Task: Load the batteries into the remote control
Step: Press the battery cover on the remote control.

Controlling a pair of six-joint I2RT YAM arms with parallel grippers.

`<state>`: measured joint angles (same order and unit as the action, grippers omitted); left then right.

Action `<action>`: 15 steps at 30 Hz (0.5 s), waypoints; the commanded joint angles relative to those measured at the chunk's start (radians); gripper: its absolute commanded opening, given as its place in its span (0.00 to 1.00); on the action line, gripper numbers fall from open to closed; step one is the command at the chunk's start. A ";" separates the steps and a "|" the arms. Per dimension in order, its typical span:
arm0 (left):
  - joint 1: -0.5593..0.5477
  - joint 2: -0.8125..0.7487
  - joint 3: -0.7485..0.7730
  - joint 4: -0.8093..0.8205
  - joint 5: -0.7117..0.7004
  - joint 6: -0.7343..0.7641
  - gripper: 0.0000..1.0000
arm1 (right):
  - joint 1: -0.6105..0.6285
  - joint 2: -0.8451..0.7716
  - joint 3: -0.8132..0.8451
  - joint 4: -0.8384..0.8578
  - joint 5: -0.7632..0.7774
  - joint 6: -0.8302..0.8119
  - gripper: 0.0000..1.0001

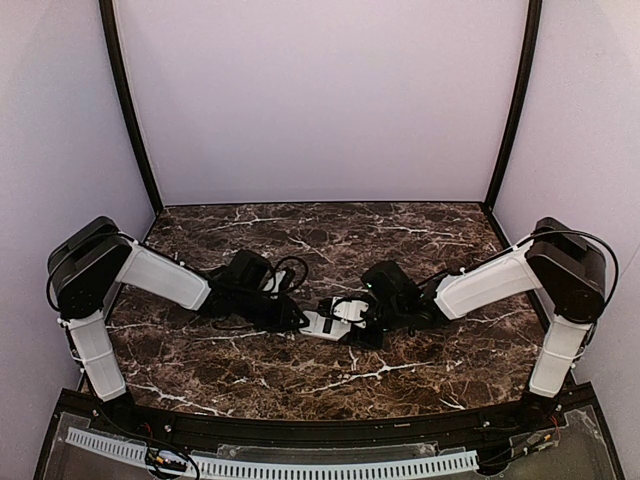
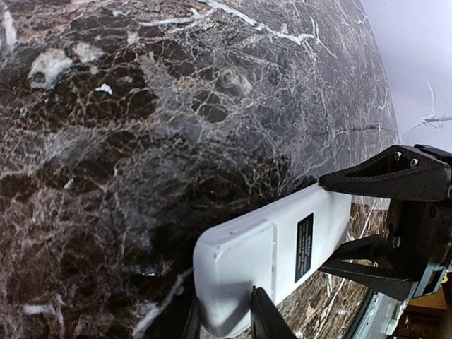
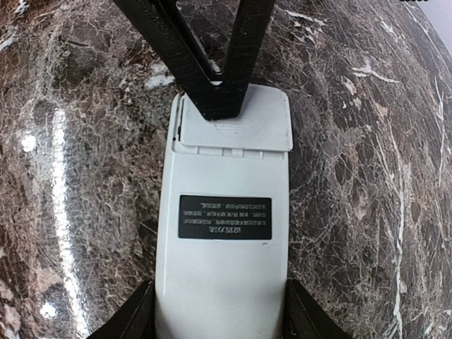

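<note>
- Underneath, the surface (image 1: 400, 230) is glossy dark brown marble, veined with white.
- Centrally on it lies the remote control (image 3: 222, 268), a slim white plastic rectangle with rounded corners, plain back upward, between the two arms.
- Black, open-framed right fingers (image 3: 131, 318) clamp its long sides at one end.
- The left fingers (image 2: 267, 318), narrowly parted, sit over the opposite end; whether they grip cannot be told.
- A faintly ridged battery cover (image 3: 261, 127) lies under them.
- A small black label (image 3: 224, 217) with pale print marks mid-back.

Remote (image 3: 224, 233) on marble tbl (image 1: 400, 235)
</note>
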<state>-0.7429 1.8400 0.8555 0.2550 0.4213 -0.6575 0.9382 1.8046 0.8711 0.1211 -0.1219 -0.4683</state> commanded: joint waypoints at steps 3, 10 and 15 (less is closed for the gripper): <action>-0.014 0.023 0.031 -0.154 -0.068 0.041 0.24 | 0.011 0.036 0.015 -0.030 -0.023 0.018 0.01; -0.026 0.041 0.062 -0.228 -0.090 0.054 0.21 | 0.012 0.055 0.046 -0.053 -0.020 0.035 0.01; -0.028 0.056 0.064 -0.249 -0.094 0.045 0.20 | 0.013 0.057 0.045 -0.042 -0.003 0.042 0.01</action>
<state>-0.7509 1.8439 0.9310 0.1219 0.3752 -0.6319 0.9379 1.8153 0.9051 0.0650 -0.1223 -0.4343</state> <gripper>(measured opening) 0.211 0.540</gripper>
